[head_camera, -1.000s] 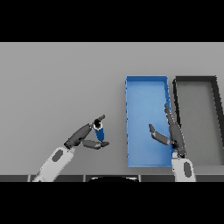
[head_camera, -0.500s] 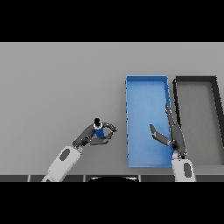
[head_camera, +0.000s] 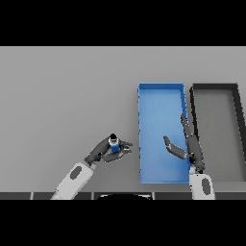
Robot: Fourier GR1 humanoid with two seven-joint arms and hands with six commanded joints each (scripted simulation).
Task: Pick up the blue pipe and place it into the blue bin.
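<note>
Left hand (head_camera: 106, 151) sits on the grey table (head_camera: 62, 96) just left of the open rectangular blue bin (head_camera: 161, 98), fingers and thumb curled round the small blue pipe (head_camera: 114, 145), so it's clamped on it. Pipe is a short blue cylinder with a lighter collar and a dark cap on its upper end; it stands roughly upright in the hand, cap pointing up-frame. Can't tell whether the pipe's base touches the table or is lifted clear. Pipe is outside the bin, near its left wall but apart from it, level with the bin's lower half. Left arm comes in from the lower edge, angled up and to the right towards the bin. Right hand (head_camera: 186, 144) is over the right side of the blue bin's interior, fingers straight and spread, one pointing up-frame along the bin's right wall, thumb sticking out to the left over the bin floor; it holds nothing. Whether it touches the bin wall isn't clear. Open rectangular dark grey bin (head_camera: 214, 88) sits just right of the blue one, long sides parallel, narrow gap between them. Both bins show nothing inside apart from the right hand overlapping the blue one.
</note>
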